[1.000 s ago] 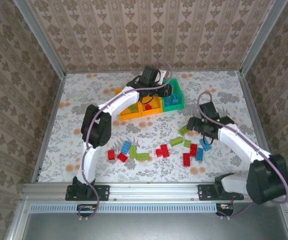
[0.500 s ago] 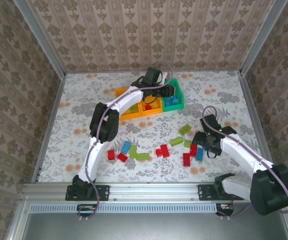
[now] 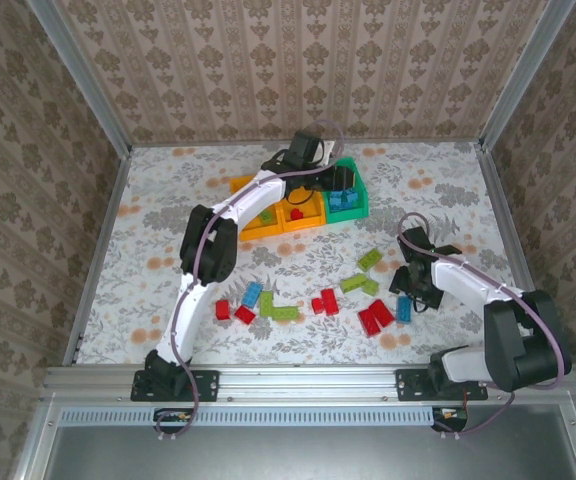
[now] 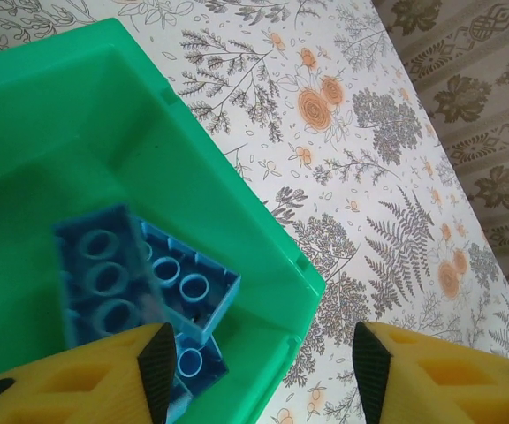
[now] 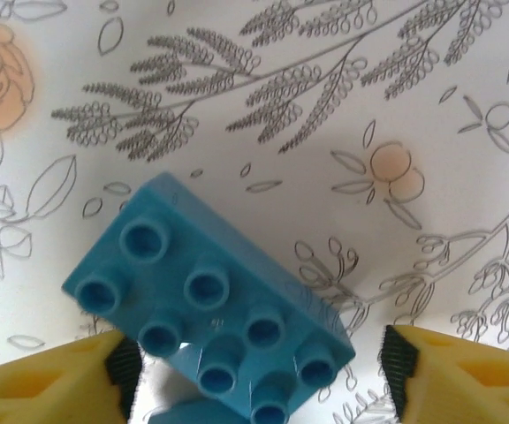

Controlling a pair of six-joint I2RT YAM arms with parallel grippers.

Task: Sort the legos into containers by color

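Work surface: a white tablecloth printed with grey fern sprays and orange flowers (image 3: 158, 200), lying flat. The left wrist view (image 4: 369, 177) and the right wrist view (image 5: 325, 88) show its print at close range.

Enclosure: beige wallpapered panels with a striped damask pattern (image 3: 298, 70) stand on the far side and on both flanks; a strip of this pattern appears at the upper right of the left wrist view (image 4: 467, 53).

Frame: slanted aluminium posts mark the far left (image 3: 80, 75) and far right (image 3: 528, 75) corners. An aluminium cross rail (image 3: 308, 380) runs along the near edge, with a perforated metal strip (image 3: 308, 414) just beside it and a plain grey metal sheet (image 3: 308, 452) nearest the camera.
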